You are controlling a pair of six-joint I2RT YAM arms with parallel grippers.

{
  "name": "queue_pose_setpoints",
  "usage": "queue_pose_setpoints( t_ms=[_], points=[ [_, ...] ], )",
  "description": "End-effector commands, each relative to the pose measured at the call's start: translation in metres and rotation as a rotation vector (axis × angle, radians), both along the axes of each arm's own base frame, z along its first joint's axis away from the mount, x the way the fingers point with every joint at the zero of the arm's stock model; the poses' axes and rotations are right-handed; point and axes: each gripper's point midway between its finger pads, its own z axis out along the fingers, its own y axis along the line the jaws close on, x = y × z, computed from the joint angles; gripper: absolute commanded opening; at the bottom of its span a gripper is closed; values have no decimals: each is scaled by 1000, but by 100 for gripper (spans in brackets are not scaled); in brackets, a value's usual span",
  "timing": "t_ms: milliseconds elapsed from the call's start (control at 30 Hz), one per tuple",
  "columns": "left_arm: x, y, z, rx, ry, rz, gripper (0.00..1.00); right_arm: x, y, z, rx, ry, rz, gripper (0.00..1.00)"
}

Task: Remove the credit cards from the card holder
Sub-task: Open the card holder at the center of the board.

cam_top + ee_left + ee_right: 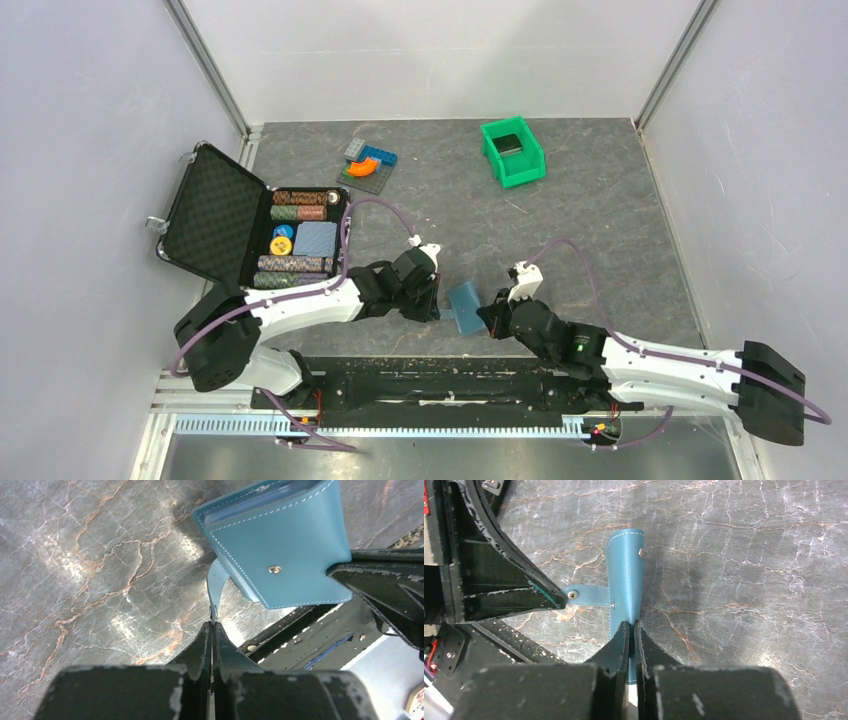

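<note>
Grey table [600,230], card holder [290,545] between left hand [213,623] and right hand [631,626], clamped by both.

Overhead camera surveys the whole table [600,230]; both wrist cameras closely share the card holder [295,540].

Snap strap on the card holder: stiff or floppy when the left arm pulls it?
Probably floppy: the strap bends in a curve from the left gripper to the card holder. Its body seems stiffer: it holds shape in the right gripper.
</note>
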Motion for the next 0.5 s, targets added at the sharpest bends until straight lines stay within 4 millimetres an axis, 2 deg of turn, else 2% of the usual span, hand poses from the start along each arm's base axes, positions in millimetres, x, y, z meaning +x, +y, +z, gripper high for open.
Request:
queue_pose_setpoints(
  t_ms=[0,100,167,233,267,333,467],
  points=[
    [1,11,0,21,-28,11,2,11,-9,-5,-38,-30,-51,0],
    [-2,11,4,-12,-30,21,2,19,-16,-4,-81,-50,-62,2],
    [-5,5,8,-65,-22,19,2,24,-20,1,-115,-62,-74,21],
    [-7,-1,13,-124,-17,18,2,29,-19,13,-130,-85,-72,35],
    [-9,-2,15,-145,-14,19,2,27,-20,12,-160,-80,-60,42],
    [-9,-4,19,-176,-24,24,2,27,-14,20,-181,-88,-17,49],
    [-8,-2,20,-174,-34,28,2,22,4,23,-194,-75,79,59]
  ],
)
